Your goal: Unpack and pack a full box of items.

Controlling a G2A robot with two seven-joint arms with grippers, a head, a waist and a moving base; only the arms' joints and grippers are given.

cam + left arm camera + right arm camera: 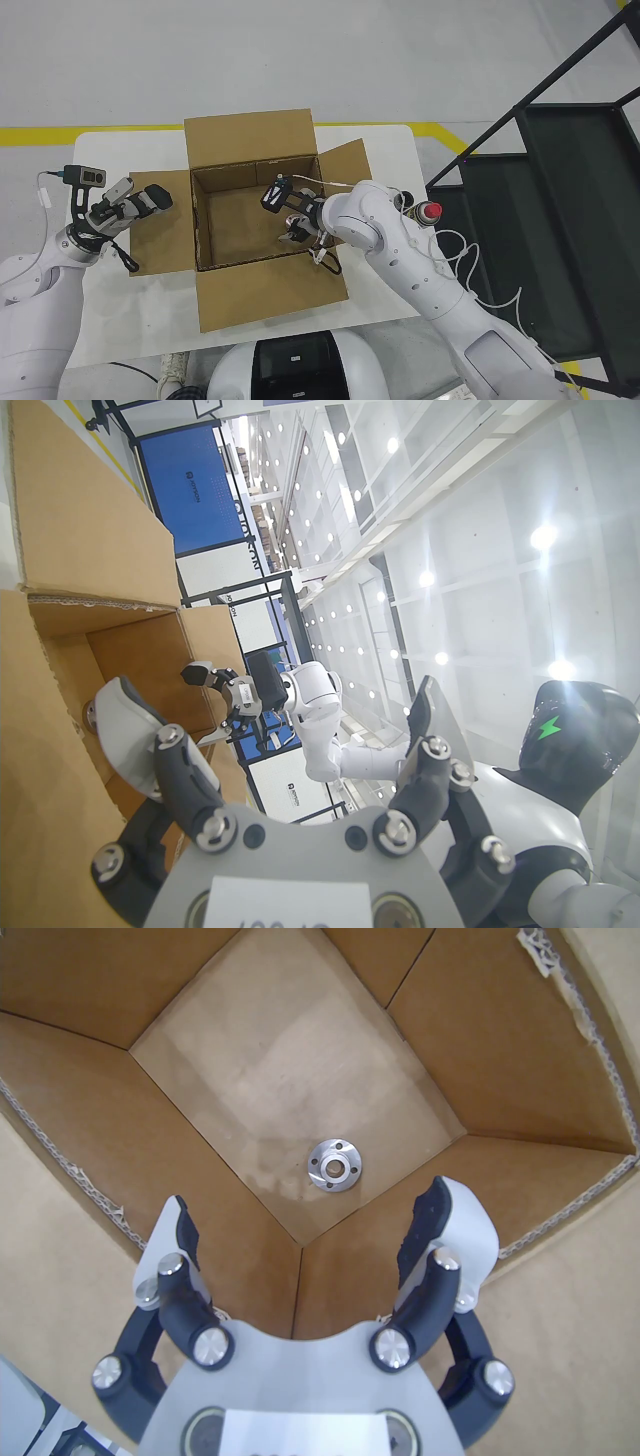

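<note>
Flange (334, 1171) lies flat, bore upward, near a corner of the box (500, 1053); right hand (310, 1200) above it and left hand (158, 199) both wide open, empty.

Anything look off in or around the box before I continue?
The box rim is ragged, its corrugated edge torn at the flap folds. Only one metal flange lies inside, near a floor corner. Nothing spilled.
</note>
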